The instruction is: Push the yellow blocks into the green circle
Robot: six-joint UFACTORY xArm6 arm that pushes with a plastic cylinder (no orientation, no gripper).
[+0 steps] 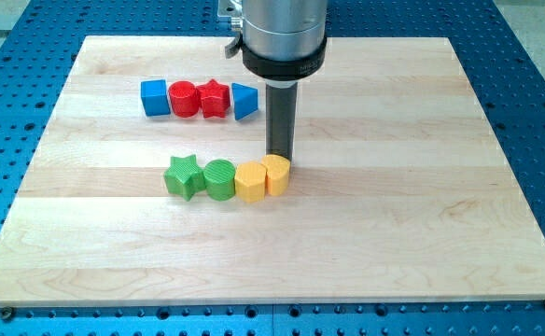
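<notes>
My tip (279, 155), a bare rod end effector with no jaws, touches the rear yellow block (276, 174); the front yellow block (250, 181) abuts the green circle (219, 179). They look light, stiff, slippery; push centrally.

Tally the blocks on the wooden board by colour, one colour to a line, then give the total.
Blue: 2, the blue cube and the blue triangular block
Red: 2, the red cylinder and the red star
Green: 2, the green star and the green circle
Yellow: 2, the yellow hexagon block and the yellow block by my tip
Total: 8
</notes>
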